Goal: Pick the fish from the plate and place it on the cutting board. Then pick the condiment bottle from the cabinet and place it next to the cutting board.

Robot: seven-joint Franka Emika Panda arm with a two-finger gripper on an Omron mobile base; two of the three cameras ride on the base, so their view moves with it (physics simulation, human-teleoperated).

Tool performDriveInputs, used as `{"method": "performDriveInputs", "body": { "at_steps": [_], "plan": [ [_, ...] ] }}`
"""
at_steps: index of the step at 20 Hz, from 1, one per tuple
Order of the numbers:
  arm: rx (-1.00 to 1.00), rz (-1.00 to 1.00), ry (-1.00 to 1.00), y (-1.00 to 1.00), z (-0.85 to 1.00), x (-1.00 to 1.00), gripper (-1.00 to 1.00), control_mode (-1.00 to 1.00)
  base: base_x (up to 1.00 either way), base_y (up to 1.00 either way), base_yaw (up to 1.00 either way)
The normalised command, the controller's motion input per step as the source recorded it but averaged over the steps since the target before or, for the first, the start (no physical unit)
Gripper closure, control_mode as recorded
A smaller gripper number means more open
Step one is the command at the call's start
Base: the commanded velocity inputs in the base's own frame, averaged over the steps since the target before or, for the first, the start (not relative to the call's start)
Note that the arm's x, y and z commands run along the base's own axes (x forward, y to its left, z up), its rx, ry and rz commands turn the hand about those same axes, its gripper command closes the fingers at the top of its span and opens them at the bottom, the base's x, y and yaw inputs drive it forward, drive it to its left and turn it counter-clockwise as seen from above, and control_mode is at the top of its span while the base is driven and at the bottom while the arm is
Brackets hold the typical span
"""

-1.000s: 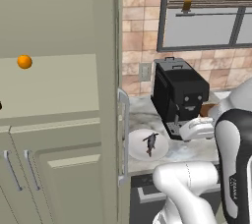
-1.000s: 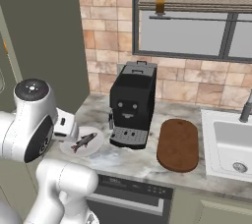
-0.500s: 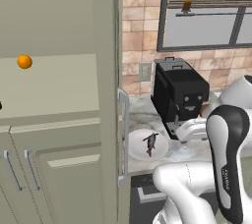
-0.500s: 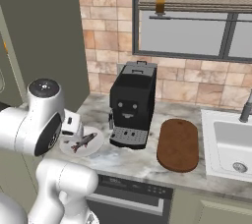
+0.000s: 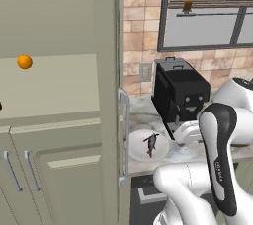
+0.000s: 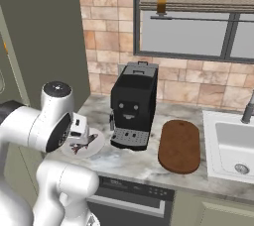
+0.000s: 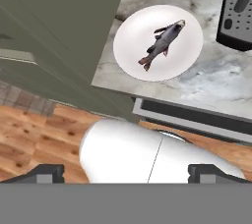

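The pincer (image 7: 126, 171) stands wide, its two dark tips far apart at the bottom of the hand view, and it holds nothing. It sits high above the desk edge and looks down on the fish (image 7: 161, 44), which lies slantwise in the middle of the plate (image 7: 133, 61), head toward the coffee machine (image 7: 239, 12).

The risks, as I judge them: the fish is small, thin and lies flat on a smooth dish, so a descent that is slightly off centre or not turned across its body could close on nothing, or nudge it and the plate sideways. The plate is just beside the cabinet (image 5: 106, 95) on one side and near the coffee machine on the other, so a wide elbow swing could strike either. The carry to the cutting board (image 6: 179, 145) must pass the front of the machine, and a loose grip could drop the fish on the marble desk (image 6: 124, 163).

From the base cameras the hand itself is masked by the arm's own links, so its height over the plate is hard to judge. The condiment bottle cannot be made out. A small orange ball (image 5: 24, 62) sits on the cabinet shelf.
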Motion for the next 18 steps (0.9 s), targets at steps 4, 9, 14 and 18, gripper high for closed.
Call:
{"method": "performDriveInputs", "body": {
  "at_steps": [4,9,14,18],
  "plan": [
    [0.00,0.00,-0.12,0.10,-0.44,-0.01,-1.00,-1.00,0.00,0.00,0.00],
    [0.00,0.00,-0.13,0.14,-0.35,0.00,-1.00,-1.00,0.00,0.00,0.00],
    [0.00,-0.01,-0.15,0.13,-0.38,0.00,-1.00,-1.00,0.00,0.00,0.00],
    [0.00,-0.04,-0.18,0.03,-0.39,0.00,-1.00,-1.00,0.00,0.00,0.00]
  ]
}}
